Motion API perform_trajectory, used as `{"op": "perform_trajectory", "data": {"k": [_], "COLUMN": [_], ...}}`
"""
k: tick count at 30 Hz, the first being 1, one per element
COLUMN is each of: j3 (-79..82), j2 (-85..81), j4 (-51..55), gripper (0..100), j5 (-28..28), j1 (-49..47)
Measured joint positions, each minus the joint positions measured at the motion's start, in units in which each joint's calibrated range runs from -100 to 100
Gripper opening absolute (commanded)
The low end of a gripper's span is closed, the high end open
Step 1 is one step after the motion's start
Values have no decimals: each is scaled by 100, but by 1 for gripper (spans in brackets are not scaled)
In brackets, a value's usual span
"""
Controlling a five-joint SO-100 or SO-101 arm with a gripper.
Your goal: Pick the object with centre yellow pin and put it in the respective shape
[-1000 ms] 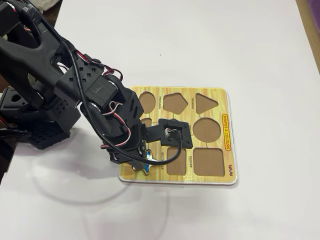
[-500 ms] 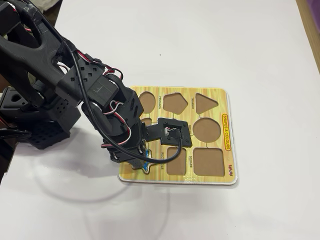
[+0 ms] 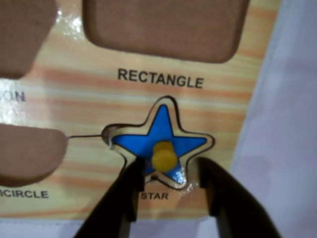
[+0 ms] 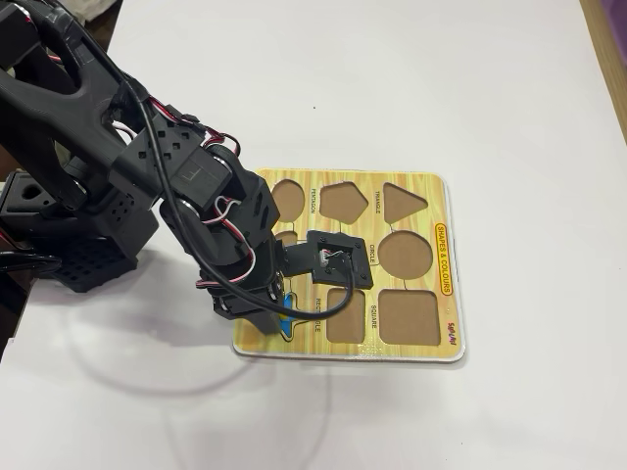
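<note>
Star piece [image 3: 159, 140], one, seated in star cutout [image 3: 119, 141]; gripper [image 3: 168, 171] spread.

Matte black plastic arm [image 4: 127, 166] with blocky servo housings, small round perforations on its panels, red, white and black wires looping between joints, square black camera module [image 4: 336, 258] on a bracket, two smooth black tapered fingers [image 3: 121, 198]

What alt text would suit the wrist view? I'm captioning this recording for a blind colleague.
A blue star piece with a yellow centre knob lies in the STAR cutout of a yellow wood-grain shape board. The open black gripper straddles the knob without touching it; an empty rectangle cutout lies above.
</note>
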Motion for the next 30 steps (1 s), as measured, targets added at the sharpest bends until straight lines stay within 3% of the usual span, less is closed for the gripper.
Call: {"op": "perform_trajectory", "data": {"k": [7, 22, 30], "j3": [405, 1969, 3354], "j2": [-284, -2938, -5129], "j4": [-86, -60, -51], "gripper": [22, 22, 22], "j5": [-738, -2527, -2793], "j1": [-75, -1272, -1319]}}
